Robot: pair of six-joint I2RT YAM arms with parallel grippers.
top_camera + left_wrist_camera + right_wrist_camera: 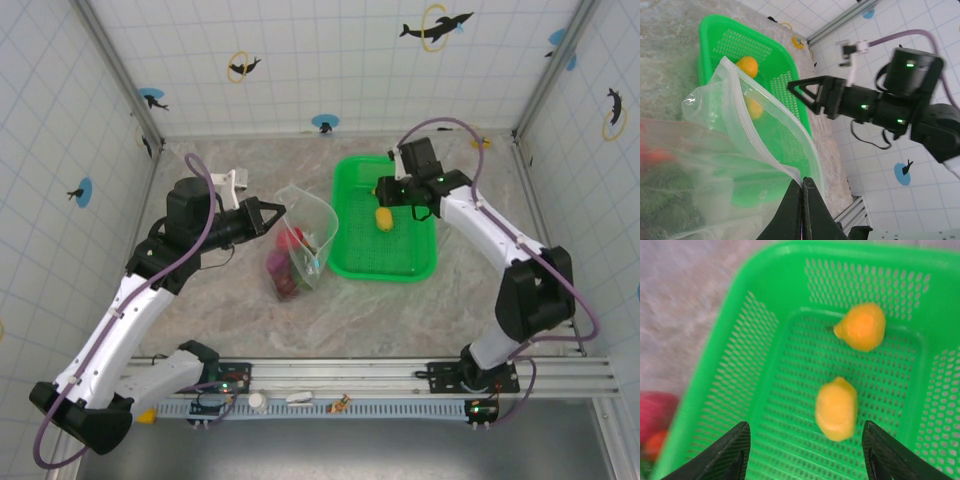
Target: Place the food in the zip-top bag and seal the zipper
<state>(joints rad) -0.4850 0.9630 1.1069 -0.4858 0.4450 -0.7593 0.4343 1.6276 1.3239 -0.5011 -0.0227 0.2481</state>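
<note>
At the bottom middle of the left wrist view, the left end effector (802, 212) has its fingers pressed together on the rim of the bag (715, 165). The pinch sits right by the zipper (760, 145) strip and holds the mouth standing open. The bag is thin, clear and floppy, and would likely sag or fold shut if the pinch slipped. The stiffer strip therefore looks the best place to hold it. In the top view the bag lies at the centre of the table (200, 320), with red and dark pieces of food (285, 265) already in its lower end.

Just beyond it, right of centre, is the green basket (410, 250). Two pieces remain in it, apart from each other. A yellow fruit (836, 409) lies in the lower middle of the right wrist view, and an orange fruit (861, 326) lies above it near the far wall. Both look small, light, hard and smooth, so they may roll away or squirt out of a pinch. I would take one across its widest part.

The right end effector (805, 460) hovers over the basket with its fingers spread and nothing between them. The yellow fruit lies just ahead of the gap, nearer the right-hand finger.
</note>
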